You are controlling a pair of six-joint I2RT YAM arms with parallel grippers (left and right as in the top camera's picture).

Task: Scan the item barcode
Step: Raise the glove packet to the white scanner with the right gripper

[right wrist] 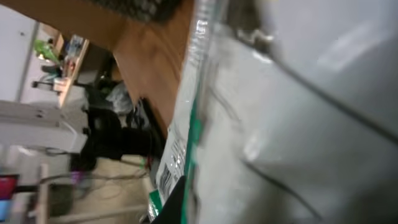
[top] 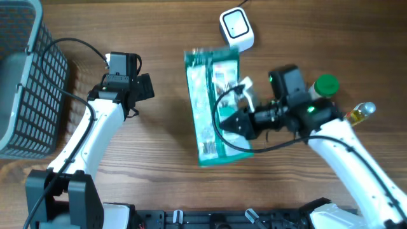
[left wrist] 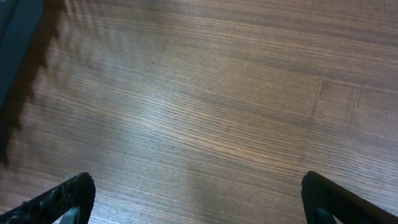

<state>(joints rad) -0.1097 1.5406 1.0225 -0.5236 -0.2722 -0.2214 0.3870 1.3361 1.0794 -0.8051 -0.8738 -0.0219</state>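
My right gripper (top: 231,123) is clenched on the right edge of the packet (top: 213,95), a green and clear pouch over the middle of the table (top: 159,140). The packet is lifted off the wood. Its top end sits just below the white scanner (top: 236,27), close but apart. A barcode (top: 208,149) shows near its bottom end. In my right wrist view the packet fills most of the picture, with the barcode low on the left. My left gripper (top: 145,88) hangs released over bare wood, well left of the packet, with its fingertips (left wrist: 68,196) spread wide. A basket (top: 25,83) stands at the far left, and a green-capped bottle (top: 326,84) stands beside my right arm.
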